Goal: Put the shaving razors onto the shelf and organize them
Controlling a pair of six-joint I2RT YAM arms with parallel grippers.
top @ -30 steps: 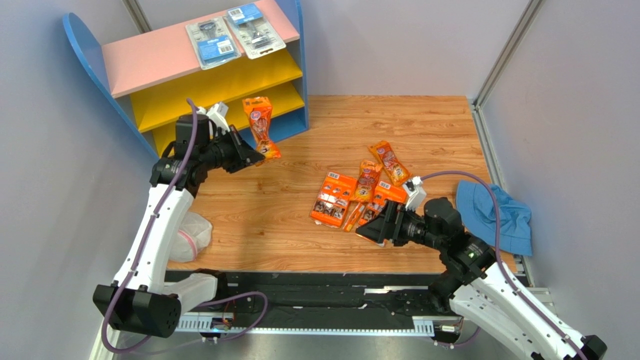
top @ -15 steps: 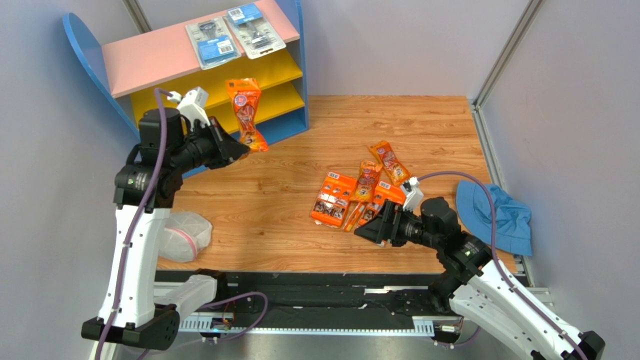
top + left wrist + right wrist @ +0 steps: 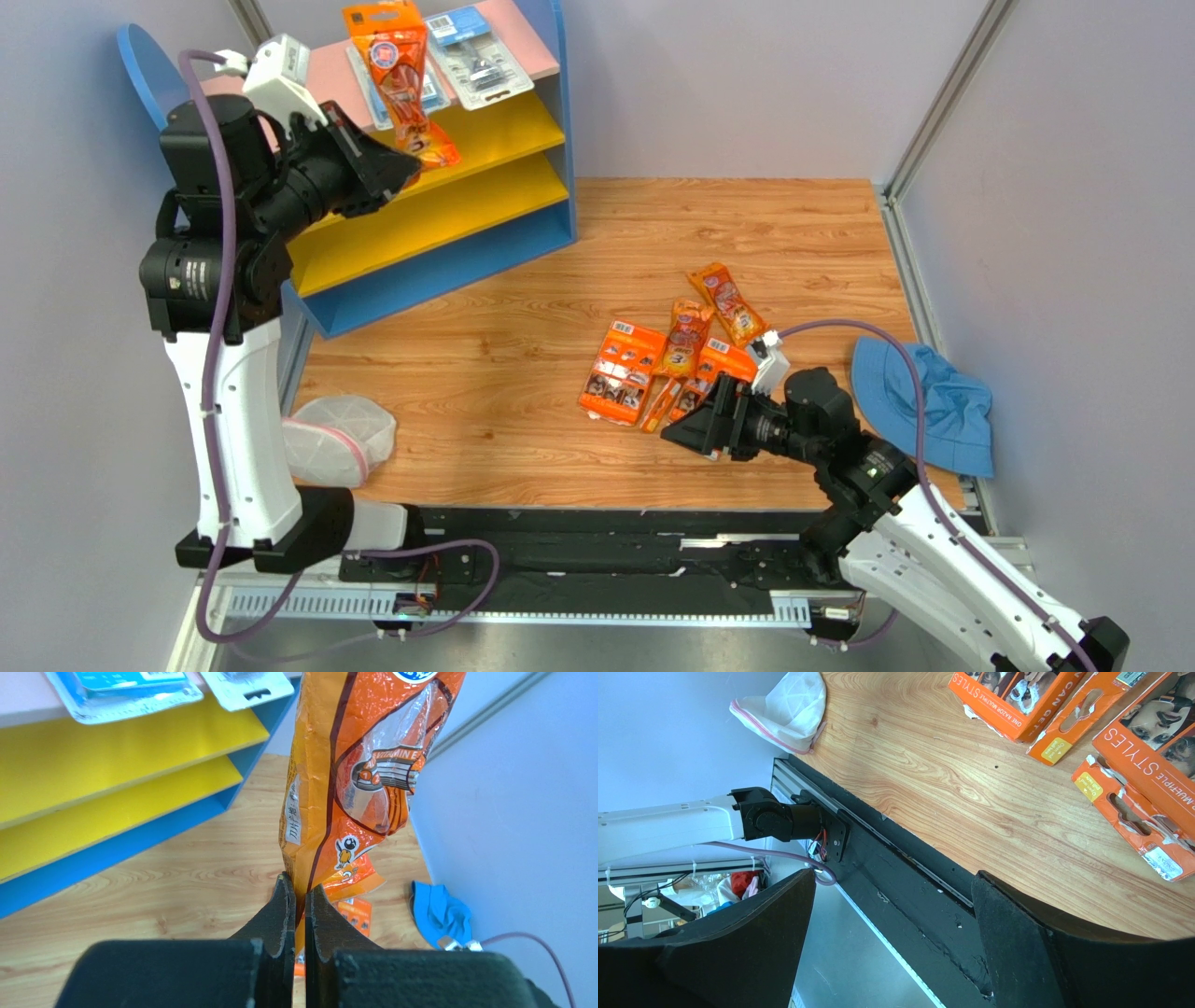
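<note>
the left gripper (image 3: 376, 165) is pinching the lower end of an orange bag (image 3: 392, 67) with its jaws clamped together, holding it upright above the pink top board (image 3: 274, 105) of the shelf (image 3: 421, 189) at far left, close to the blister packs (image 3: 474, 53) lying there. the placing step is underway; next it is likely needing to lay the bag flat beside them before releasing. the right gripper (image 3: 697, 420), jaws apart and empty, is hovering just near of the orange packs (image 3: 624, 367).

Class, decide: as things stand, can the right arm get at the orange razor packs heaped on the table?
Probably yes. The right gripper hangs open right beside the orange packs, nothing lies between them, and the blue cloth sits clear to the side.
</note>
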